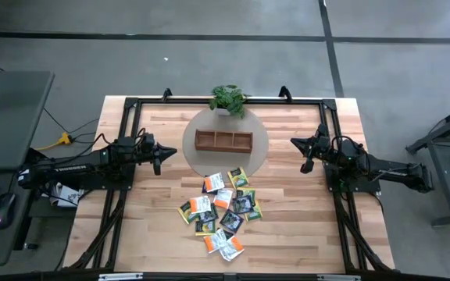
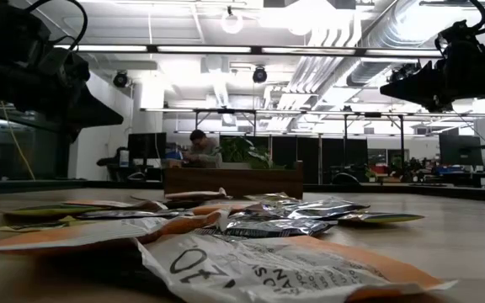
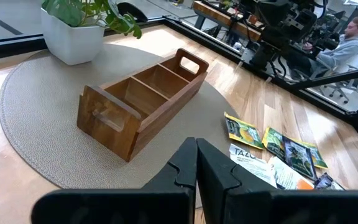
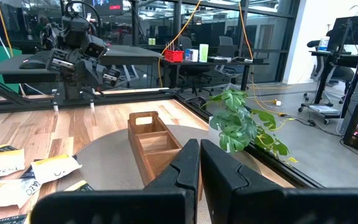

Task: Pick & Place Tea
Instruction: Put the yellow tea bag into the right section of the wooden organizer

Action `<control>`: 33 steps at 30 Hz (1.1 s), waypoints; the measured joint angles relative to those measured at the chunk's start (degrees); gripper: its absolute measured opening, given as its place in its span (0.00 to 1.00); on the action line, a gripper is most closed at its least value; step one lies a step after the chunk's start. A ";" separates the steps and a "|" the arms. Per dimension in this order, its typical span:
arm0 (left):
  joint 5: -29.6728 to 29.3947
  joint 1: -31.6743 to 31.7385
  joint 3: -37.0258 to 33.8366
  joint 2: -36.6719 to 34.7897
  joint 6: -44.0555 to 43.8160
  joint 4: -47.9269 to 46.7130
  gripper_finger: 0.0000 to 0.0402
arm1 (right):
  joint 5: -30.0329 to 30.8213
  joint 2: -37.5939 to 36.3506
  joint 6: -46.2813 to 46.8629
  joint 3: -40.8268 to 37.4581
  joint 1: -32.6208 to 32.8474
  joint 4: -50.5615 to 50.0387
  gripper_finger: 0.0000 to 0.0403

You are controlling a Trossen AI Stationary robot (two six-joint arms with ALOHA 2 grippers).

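Several tea sachets, orange, yellow-green, dark and white, lie flat in a loose heap on the wooden table's near middle; they also show in the low view and the left wrist view. My left gripper hangs shut above the table at the left, clear of everything; its fingertips meet. My right gripper hangs shut at the right, also touching nothing, its fingers together.
A brown three-compartment wooden tray stands on a round grey mat at the table's far middle, with a small potted plant behind it. A black frame runs along the table's edges. A person sits in the room beyond.
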 joint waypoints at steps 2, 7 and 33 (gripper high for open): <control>0.02 -0.02 0.00 0.00 -0.09 0.00 0.00 | 0.00 -0.01 0.00 0.00 0.02 0.00 0.03; -0.11 0.00 0.00 -0.01 -3.36 0.02 0.00 | 0.00 0.00 0.00 0.00 0.00 0.00 0.03; 13.14 -0.02 16.46 11.59 18.42 -5.39 0.00 | 0.00 0.00 0.00 0.00 0.01 0.00 0.03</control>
